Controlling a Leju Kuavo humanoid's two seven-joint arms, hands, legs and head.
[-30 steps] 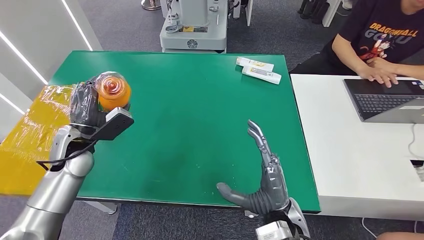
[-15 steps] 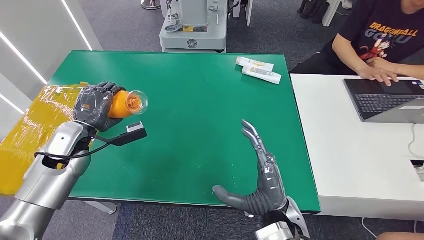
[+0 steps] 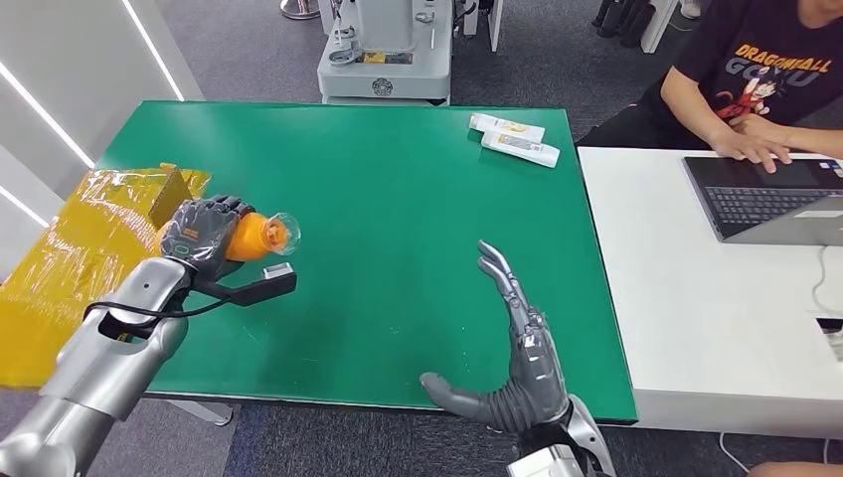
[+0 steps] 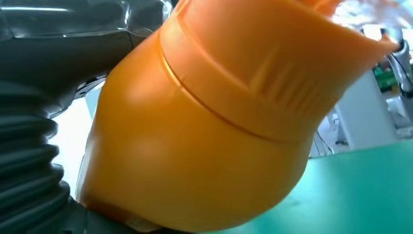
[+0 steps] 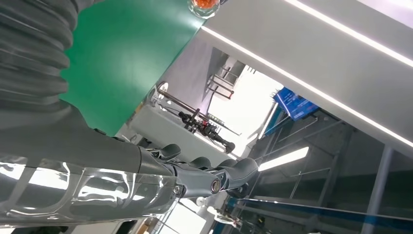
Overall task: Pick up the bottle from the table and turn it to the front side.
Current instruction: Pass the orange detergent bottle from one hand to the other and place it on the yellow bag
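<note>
The left hand (image 3: pixel 202 231) grasps the orange bottle (image 3: pixel 251 237) lying sideways above the green table (image 3: pixel 398 199) near its left edge, probably to turn it, while the right hand (image 3: pixel 517 368) waits released.

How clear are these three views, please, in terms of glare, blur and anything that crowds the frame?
Head view: sharp and evenly lit, with glare on the yellow wrap and the bottle in the left hand. Left wrist view: the bottle sits so close it looks soft, background washed out. Right wrist view: bright window overexposed behind the right hand, reflections on its cover.
</note>
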